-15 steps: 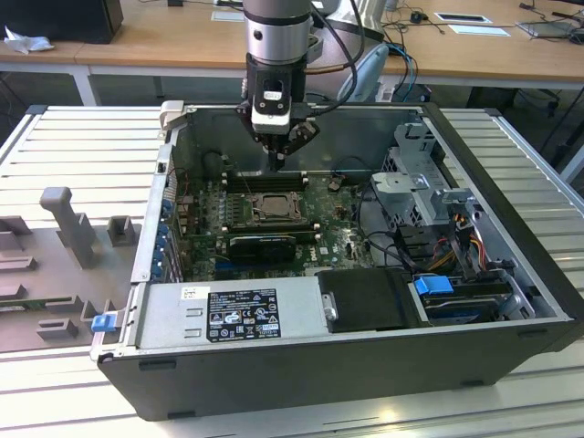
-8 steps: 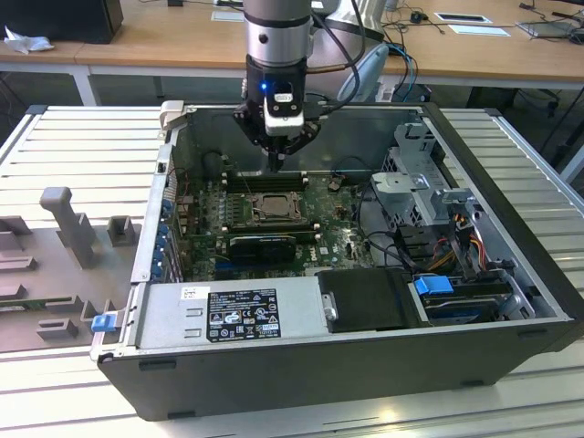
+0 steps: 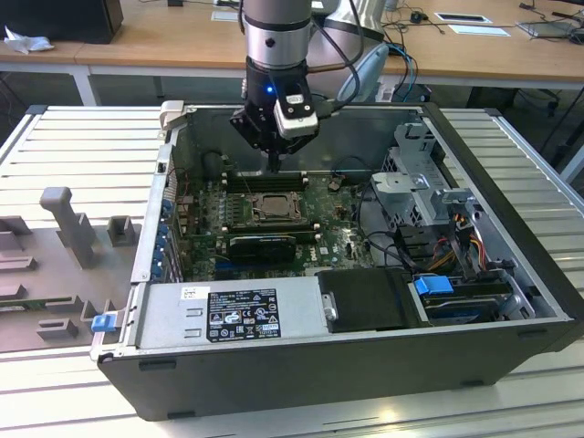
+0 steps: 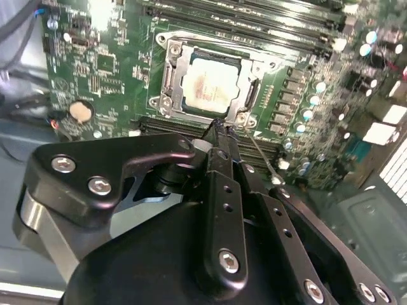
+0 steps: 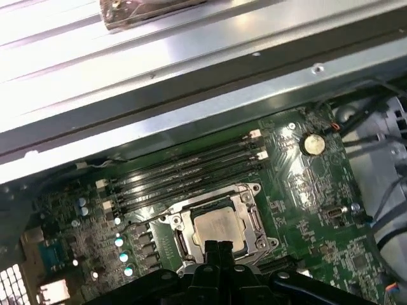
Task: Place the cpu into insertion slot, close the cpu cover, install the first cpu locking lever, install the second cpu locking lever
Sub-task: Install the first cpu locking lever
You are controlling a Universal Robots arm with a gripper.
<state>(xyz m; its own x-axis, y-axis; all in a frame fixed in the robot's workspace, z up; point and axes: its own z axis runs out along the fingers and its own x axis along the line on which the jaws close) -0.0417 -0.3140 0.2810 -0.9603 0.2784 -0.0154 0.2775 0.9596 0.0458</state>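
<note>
Already the cpu [image 4: 210,84] lies flat in the slot [image 4: 173,76], in the middle of the green board [image 4: 108,70]; its pale top shows in both wrist views. The shiny cover [image 4: 245,67] seems to be down around it, framing the chip on all sides, so I judge the first two steps as done.

The gripper [image 4: 219,130] hangs over the socket edge that faces the long memory slots [image 4: 191,127]. Its two fingers are pressed together into one narrow tip and nothing is held between them. In the second wrist view a thin wire lever [image 4: 257,152] runs just beside this tip, slanting away from the socket corner. Whether the tip touches the lever I cannot tell. In the first wrist view another thin lever [image 5: 149,215] stands out at the other side of the socket.

So, as I judge it, the lever work is in hand, and neither lever looks fully locked yet.

In the exterior view the arm [image 3: 274,36] reaches down into the open case [image 3: 301,374].
</note>
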